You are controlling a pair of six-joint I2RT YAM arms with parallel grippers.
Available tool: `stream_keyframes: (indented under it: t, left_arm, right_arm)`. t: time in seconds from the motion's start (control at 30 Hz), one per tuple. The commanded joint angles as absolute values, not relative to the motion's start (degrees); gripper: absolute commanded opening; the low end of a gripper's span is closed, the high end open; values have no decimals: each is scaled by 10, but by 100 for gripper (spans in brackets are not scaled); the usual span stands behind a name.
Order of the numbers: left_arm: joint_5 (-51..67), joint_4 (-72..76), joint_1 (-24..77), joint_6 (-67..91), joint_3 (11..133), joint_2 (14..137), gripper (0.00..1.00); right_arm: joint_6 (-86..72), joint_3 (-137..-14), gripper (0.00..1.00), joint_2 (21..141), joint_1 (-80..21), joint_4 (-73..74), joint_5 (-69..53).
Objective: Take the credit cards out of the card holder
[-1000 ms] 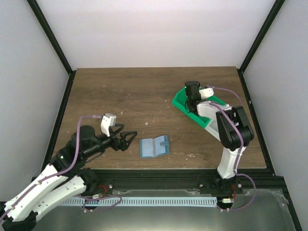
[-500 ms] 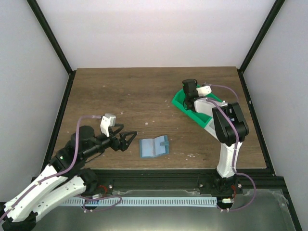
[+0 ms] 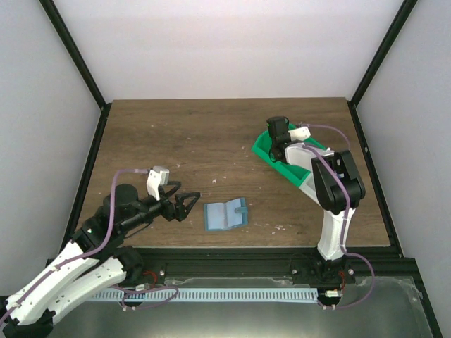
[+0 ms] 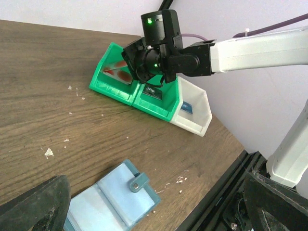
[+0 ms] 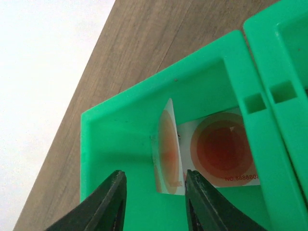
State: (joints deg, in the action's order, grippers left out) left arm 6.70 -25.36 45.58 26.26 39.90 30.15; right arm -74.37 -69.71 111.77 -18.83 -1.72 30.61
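Near the front edge of the tabletop, the light-blue card holder is seen lying flat and spread open. Its two halves are laid on either side of a centre crease, and a small strap is seen at its right edge. Whether a card sits inside cannot be told. Just to its left, the left tool is held high over the wood with its jaws spread wide; nothing is gripped, and the holder is not touched by it.

Toward the far right of the tabletop, three bins are set in a slanted row: a green bin, a second green bin touching it, and a white bin at the near end. The right tool is pointed down into the first green bin, well apart from the holder.

Two credit cards are found in that bin. The flat card, white with pinkish-red rings and a line of print along one edge, is laid on the bin floor. The tilted card, in the same colours, is stood on edge just beside it. Its lower end is framed between the two fingers, but a clear gap is left only on the left side, so the jaws are parted and nothing is clamped.

Something dark is glimpsed in the second green bin and something blue in the white bin; neither can be identified.
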Motion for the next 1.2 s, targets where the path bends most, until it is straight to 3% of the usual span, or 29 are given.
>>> stream_keyframes:
  t: [0.0, 0.23, 0.6, 0.9, 1.17]
  left_arm:
    - [67, -243, 455, 253, 393, 296, 100]
    - [65, -243, 455, 253, 392, 297, 100]
    - [55, -250, 455, 255, 395, 336, 100]
    - [41, -267, 455, 258, 407, 391, 100]
    - [34, -277, 454, 274, 416, 451, 99]
  right_arm:
    - [-741, -708, 39, 1089, -185, 1, 343]
    - [-756, -749, 56, 1086, -185, 81, 372]
    - [-695, -722, 61, 1010, -183, 61, 347]
    - [-470, -690, 67, 917, -184, 54, 118]
    - [-389, -545, 69, 761, -207, 73, -65]
